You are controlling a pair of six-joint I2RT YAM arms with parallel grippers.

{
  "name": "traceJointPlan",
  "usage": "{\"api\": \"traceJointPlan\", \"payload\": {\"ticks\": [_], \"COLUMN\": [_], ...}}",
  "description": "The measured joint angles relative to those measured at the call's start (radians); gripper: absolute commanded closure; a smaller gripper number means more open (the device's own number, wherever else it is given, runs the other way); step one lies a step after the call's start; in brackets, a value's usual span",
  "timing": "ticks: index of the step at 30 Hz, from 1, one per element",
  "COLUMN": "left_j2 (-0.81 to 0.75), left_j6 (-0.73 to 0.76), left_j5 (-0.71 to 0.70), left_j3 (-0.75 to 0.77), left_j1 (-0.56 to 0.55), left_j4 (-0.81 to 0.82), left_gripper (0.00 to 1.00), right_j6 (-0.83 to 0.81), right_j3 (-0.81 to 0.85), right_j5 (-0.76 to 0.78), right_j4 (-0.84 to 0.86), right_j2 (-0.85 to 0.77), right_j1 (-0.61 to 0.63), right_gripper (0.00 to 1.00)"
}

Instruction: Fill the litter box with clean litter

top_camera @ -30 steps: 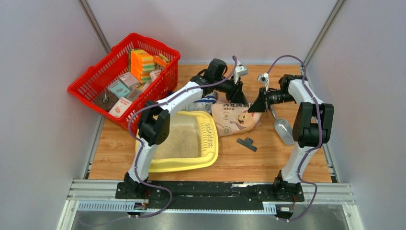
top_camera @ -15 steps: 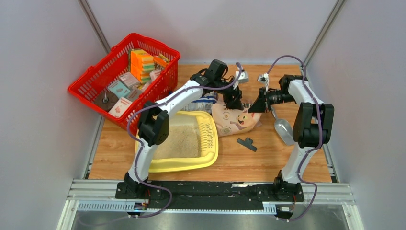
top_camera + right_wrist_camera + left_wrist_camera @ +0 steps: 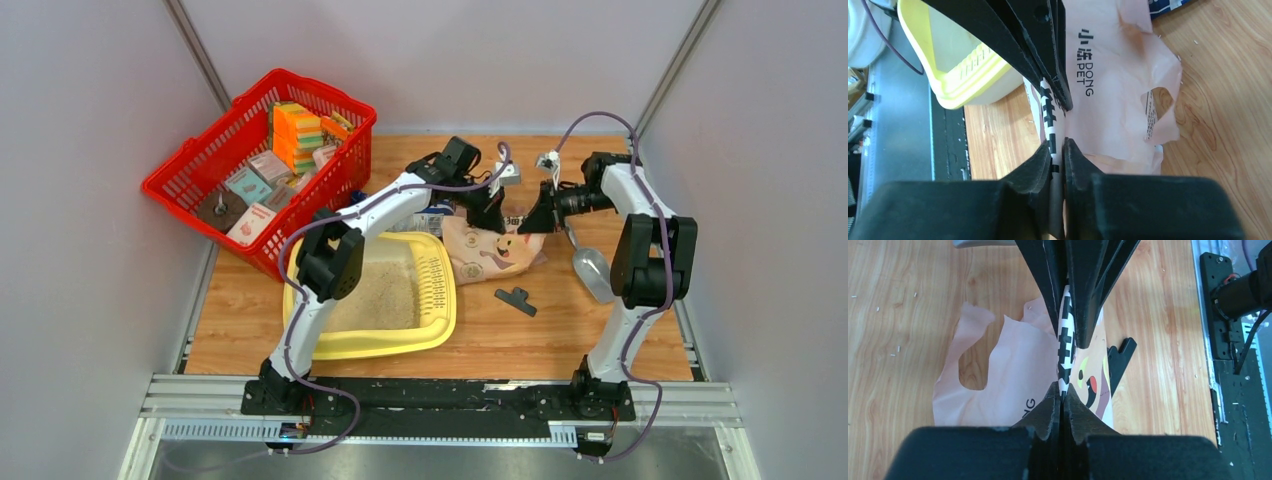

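The pale-yellow litter box (image 3: pixel 440 315) sits left of centre with clean litter (image 3: pixel 385 292) spread inside it. To its right lies the tan litter bag (image 3: pixel 495 252), printed with a cartoon animal. My left gripper (image 3: pixel 492 218) and right gripper (image 3: pixel 532 220) meet nose to nose over the bag's top. The left gripper (image 3: pixel 1062 390) is shut on the bag's black-and-white striped top edge (image 3: pixel 1065 347). In the right wrist view my right gripper (image 3: pixel 1057 145) is shut on the same striped edge (image 3: pixel 1049 117), and the bag (image 3: pixel 1113 95) hangs below it.
A grey scoop (image 3: pixel 592 270) lies by the right arm, and a black clip (image 3: pixel 515 298) rests in front of the bag. A red basket (image 3: pixel 190 178) of packets stands at the back left. A blue-and-white bag (image 3: pixel 428 218) lies behind the litter box.
My left gripper moved down to the bag's top, then closed on the striped edge opposite the right gripper. The right arm barely moved.
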Motion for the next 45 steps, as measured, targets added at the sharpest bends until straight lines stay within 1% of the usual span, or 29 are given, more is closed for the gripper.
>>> {"api": "traceJointPlan", "payload": {"ticks": [2, 3, 6, 8, 10, 12, 14, 16, 17, 18, 20, 22, 23, 24, 26, 27, 29, 31, 34, 37, 40, 42, 45], "left_j2": [0.0, 0.0, 0.0, 0.0, 0.0, -0.001, -0.001, -0.001, -0.001, -0.001, -0.001, -0.001, -0.001, -0.001, -0.001, -0.001, -0.001, -0.001, -0.001, -0.001, -0.001, -0.001, -0.001], "left_j6": [-0.031, -0.045, -0.09, -0.124, -0.163, -0.205, -0.237, -0.26, -0.269, -0.277, -0.293, -0.302, -0.308, -0.312, -0.331, -0.341, -0.36, -0.373, -0.387, -0.397, -0.401, -0.401, -0.399], "left_j5": [0.007, 0.01, 0.017, 0.025, 0.03, 0.038, 0.047, 0.052, 0.053, 0.053, 0.054, 0.055, 0.054, 0.053, 0.05, 0.048, 0.04, 0.03, 0.017, 0.013, 0.013, 0.013, 0.011], "left_j3": [0.002, 0.002, 0.002, 0.002, -0.003, -0.015, -0.025, -0.029, -0.03, -0.031, -0.036, -0.038, -0.039, -0.039, -0.04, -0.042, -0.043, -0.043, -0.043, -0.045, -0.05, -0.051, -0.051], "left_j1": [0.008, 0.012, 0.024, 0.034, 0.043, 0.052, 0.059, 0.063, 0.064, 0.064, 0.065, 0.065, 0.065, 0.065, 0.066, 0.067, 0.071, 0.074, 0.077, 0.077, 0.077, 0.077, 0.077], "left_j4": [0.0, 0.001, 0.003, 0.002, 0.011, 0.032, 0.05, 0.059, 0.061, 0.063, 0.069, 0.072, 0.073, 0.074, 0.082, 0.085, 0.092, 0.098, 0.1, 0.105, 0.111, 0.111, 0.109], "left_gripper": [1.0, 1.0, 1.0, 1.0, 1.0, 1.0, 1.0, 1.0, 1.0, 1.0, 1.0, 1.0, 1.0, 1.0, 1.0, 1.0, 1.0, 1.0, 1.0, 1.0, 1.0, 1.0, 1.0], "right_j6": [0.018, 0.031, 0.089, 0.137, 0.178, 0.215, 0.281, 0.383, 0.421, 0.447, 0.463, 0.436, 0.377, 0.321, 0.219, 0.167, 0.095, 0.054, 0.064, 0.146, 0.237, 0.278, 0.327], "right_j3": [0.023, 0.036, 0.1, 0.111, 0.103, 0.042, -0.063, -0.249, -0.324, -0.369, -0.385, -0.375, -0.37, -0.37, -0.37, -0.37, -0.37, -0.376, -0.422, -0.493, -0.521, -0.521, -0.511], "right_j5": [-0.007, -0.015, -0.048, -0.051, -0.042, -0.015, 0.027, 0.091, 0.113, 0.13, 0.153, 0.168, 0.175, 0.186, 0.214, 0.233, 0.259, 0.29, 0.335, 0.375, 0.402, 0.406, 0.384], "right_j4": [-0.009, -0.014, -0.024, -0.003, 0.035, 0.117, 0.235, 0.449, 0.515, 0.55, 0.57, 0.547, 0.499, 0.448, 0.331, 0.266, 0.165, 0.092, 0.083, 0.148, 0.229, 0.268, 0.294], "right_j2": [0.0, 0.0, -0.003, -0.028, -0.076, -0.172, -0.302, -0.489, -0.569, -0.623, -0.666, -0.667, -0.662, -0.661, -0.658, -0.65, -0.611, -0.537, -0.444, -0.407, -0.388, -0.365, -0.348], "right_j1": [-0.008, -0.014, -0.065, -0.109, -0.144, -0.16, -0.148, -0.119, -0.103, -0.09, -0.073, -0.072, -0.072, -0.073, -0.072, -0.071, -0.068, -0.064, -0.063, -0.063, -0.05, -0.037, -0.03], "right_gripper": [0.59, 0.46, 0.38, 0.35, 0.21, 0.0, 0.0, 0.0, 0.0, 0.0, 0.0, 0.04, 0.07, 0.14, 0.24, 0.31, 0.35, 0.36, 0.39, 0.42, 0.47, 0.46, 0.43]}}
